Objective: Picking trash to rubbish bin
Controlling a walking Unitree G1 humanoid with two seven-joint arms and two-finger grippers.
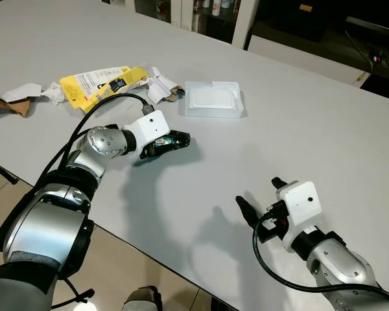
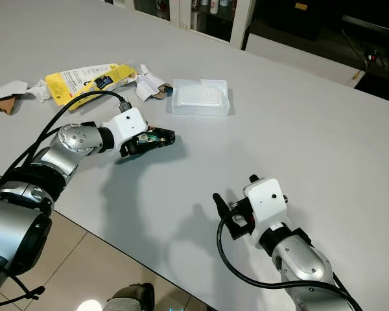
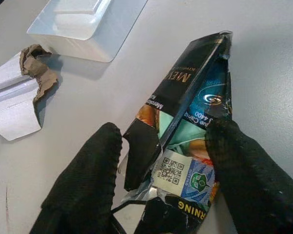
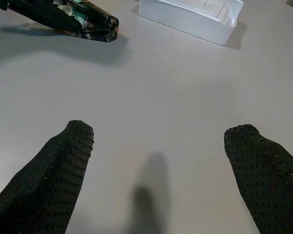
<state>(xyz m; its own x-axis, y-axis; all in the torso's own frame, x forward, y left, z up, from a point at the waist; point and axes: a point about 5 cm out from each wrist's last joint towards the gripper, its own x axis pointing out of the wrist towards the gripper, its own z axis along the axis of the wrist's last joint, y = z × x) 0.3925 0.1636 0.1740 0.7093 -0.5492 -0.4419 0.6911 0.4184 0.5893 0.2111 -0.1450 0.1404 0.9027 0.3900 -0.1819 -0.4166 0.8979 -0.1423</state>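
Left gripper [image 3: 161,161] clamped on black wrapper [image 3: 190,131], above grey table [image 1: 298,129]. Right gripper [image 4: 161,170] spread wide, holding nothing.

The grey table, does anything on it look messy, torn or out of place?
Yes. Litter is strewn along the grey table's far left: a crumpled yellow wrapper, torn white paper scraps, ripped brown cardboard and an empty clear plastic tray. The left gripper holds a torn black foil packet.

A broad pale grey tabletop [image 1: 324,123] runs across the room under even light. Beige floor tiles [image 1: 126,265] show below its near edge. Dark shelving [image 1: 211,13] stands behind the far side.
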